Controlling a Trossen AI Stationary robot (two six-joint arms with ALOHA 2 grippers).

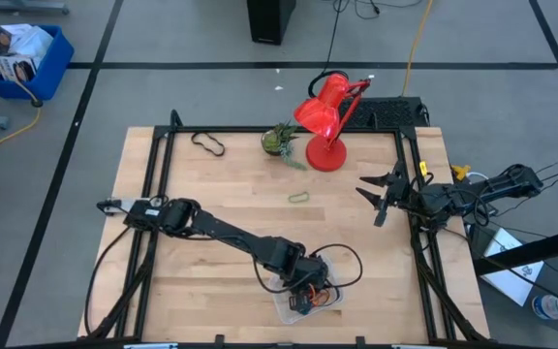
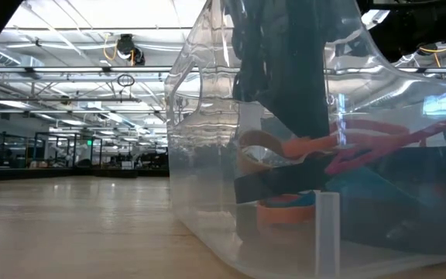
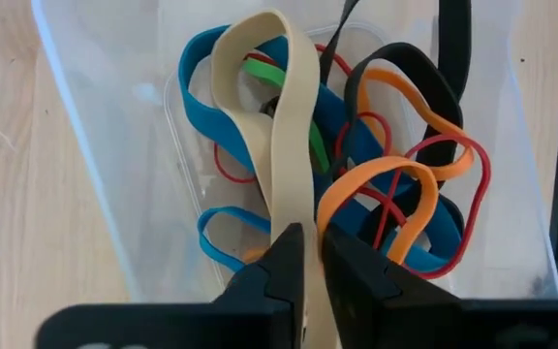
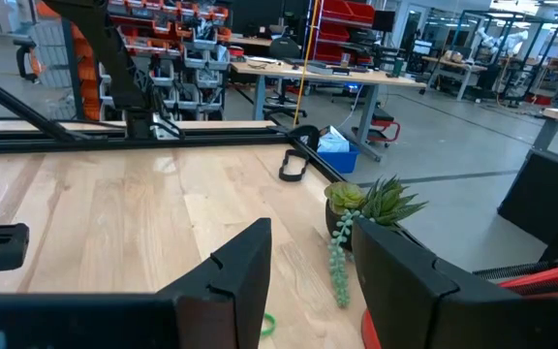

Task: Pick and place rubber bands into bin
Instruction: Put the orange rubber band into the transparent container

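Note:
The clear bin (image 1: 281, 308) stands near the table's front edge. It holds blue, orange, red, black and green rubber bands (image 3: 395, 184), which also show through its wall (image 2: 207, 155) in the low view. My left gripper (image 1: 303, 291) reaches down into it, shut on a wide tan rubber band (image 3: 294, 126). A green band (image 1: 299, 198) lies flat at mid-table and a black band (image 1: 208, 144) at the far left. My right gripper (image 1: 376, 199) hovers open at the table's right side, touching nothing. My left gripper (image 3: 312, 257) pinches the tan band's near end (image 3: 301, 221) between its two fingers, coming from above and slanting down into the bin. The band runs away from the fingers, and its far loop (image 3: 260, 39) rests on the other bands in the bin.
A red desk lamp (image 1: 327, 116) and a small potted plant (image 1: 281, 141) stand at the table's far edge. A black cable (image 1: 345, 264) loops beside the bin. Black frame rails run along the left and right sides. Bare wood lies across the table's middle.

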